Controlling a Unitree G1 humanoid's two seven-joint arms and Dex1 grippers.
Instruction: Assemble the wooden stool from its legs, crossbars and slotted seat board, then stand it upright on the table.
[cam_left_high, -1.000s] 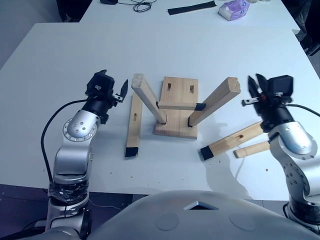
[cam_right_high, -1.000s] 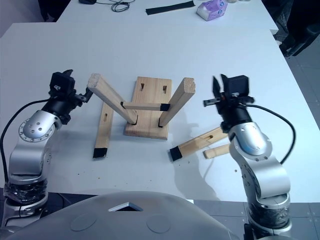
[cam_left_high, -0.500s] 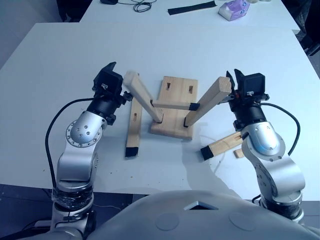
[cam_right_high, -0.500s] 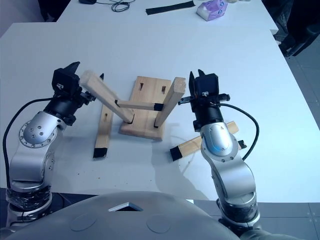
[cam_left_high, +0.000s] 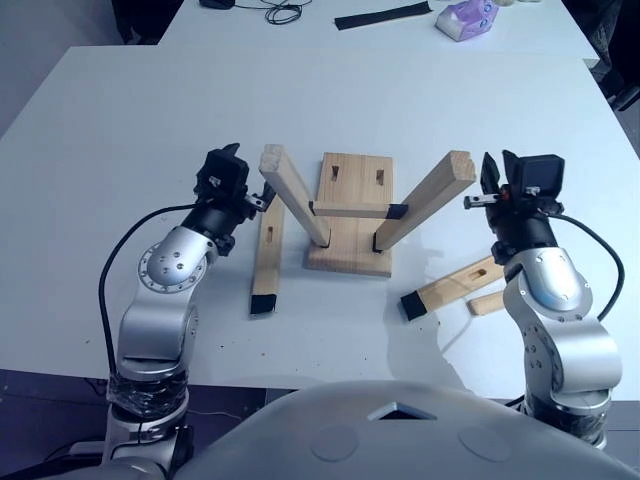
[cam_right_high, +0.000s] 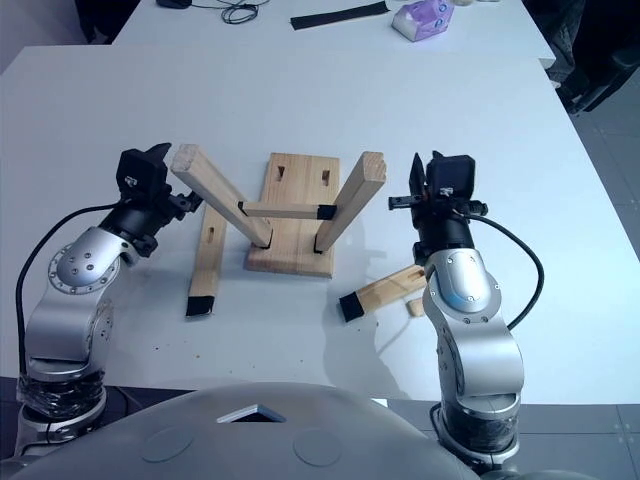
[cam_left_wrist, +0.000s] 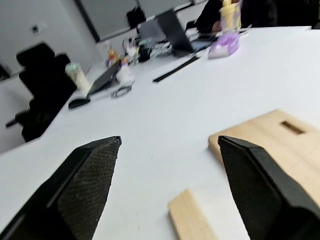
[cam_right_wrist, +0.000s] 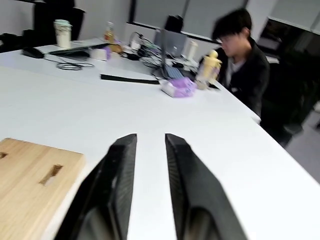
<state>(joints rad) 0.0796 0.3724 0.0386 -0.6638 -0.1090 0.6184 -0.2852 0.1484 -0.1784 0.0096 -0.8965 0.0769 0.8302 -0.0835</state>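
R fingers backed off leg, narrow gap, empty; L fingers wide open, empty.

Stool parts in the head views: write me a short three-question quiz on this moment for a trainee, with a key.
1. Count: how many fitted legs stand in the seat board?
2. True or false: the left gripper is shut on a leg.
3. Where does the loose crossbar lie?
A) on top of the seat board
B) on the table near the right arm, beside a loose leg
C) in the left gripper

Key: 1) two, joined by one crossbar; 2) false, its fingers are apart with nothing between them; 3) B.
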